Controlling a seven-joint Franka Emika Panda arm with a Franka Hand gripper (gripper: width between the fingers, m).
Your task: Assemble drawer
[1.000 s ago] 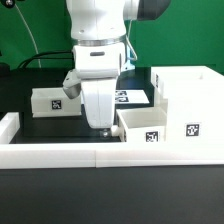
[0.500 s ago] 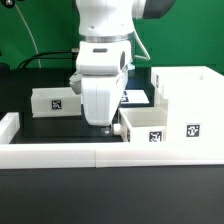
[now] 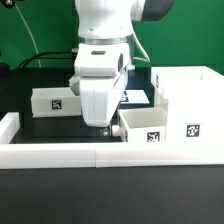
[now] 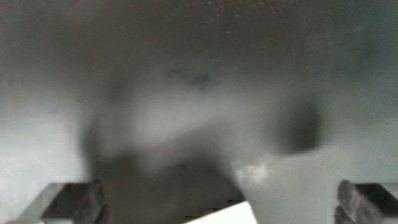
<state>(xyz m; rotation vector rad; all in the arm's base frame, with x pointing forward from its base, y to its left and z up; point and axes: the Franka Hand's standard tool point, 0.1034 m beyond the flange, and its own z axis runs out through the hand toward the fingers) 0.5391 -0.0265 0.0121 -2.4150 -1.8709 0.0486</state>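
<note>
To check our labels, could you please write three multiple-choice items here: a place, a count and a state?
1. Where is the hand? A above the case; B beside the tray by the case, on the exterior view's left; C over the lone tray.
2. How many trays show? A one; B two; C three.
3. The lone tray is: A inside the case; B gripped; C loose on the table.
Answers: B, it hangs at that tray's side; B, two open-top trays show; C, it stands apart from case and hand.
</note>
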